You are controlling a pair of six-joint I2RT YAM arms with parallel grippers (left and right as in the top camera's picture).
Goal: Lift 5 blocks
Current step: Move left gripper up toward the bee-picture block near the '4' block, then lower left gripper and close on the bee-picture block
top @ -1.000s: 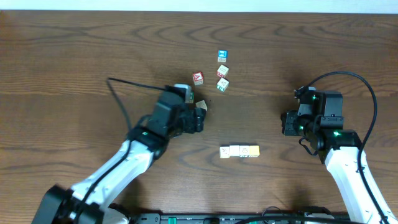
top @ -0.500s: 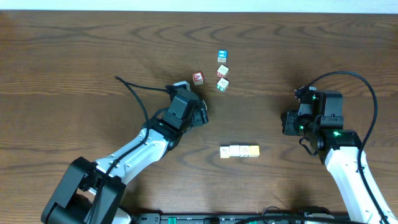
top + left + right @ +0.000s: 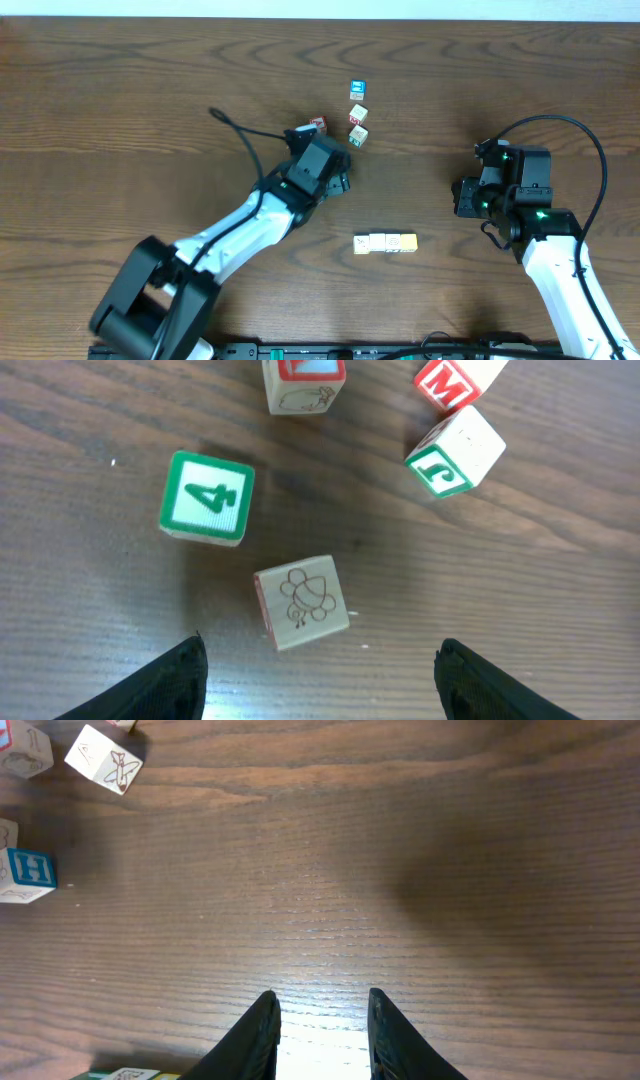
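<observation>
— On the bench (image 3: 120, 100), mid-field, we log the left pincer (image 3: 320, 678) spread wide, gripping nothing. A cream block (image 3: 300, 603) with a line drawing lies flat just ahead of the gap, untouched.
— Neighbours?
— We note a green "4" cube (image 3: 207, 498) near it. A "J" cube (image 3: 455, 450) and a red "M" cube (image 3: 448, 380) lie further off, all apart.
— Right side?
— Right pincer (image 3: 322, 1025) hovers above the wood, jaws only slightly parted, empty. The row of cream and yellow blocks (image 3: 385, 243) sits touching end to end, between our two arms.
</observation>
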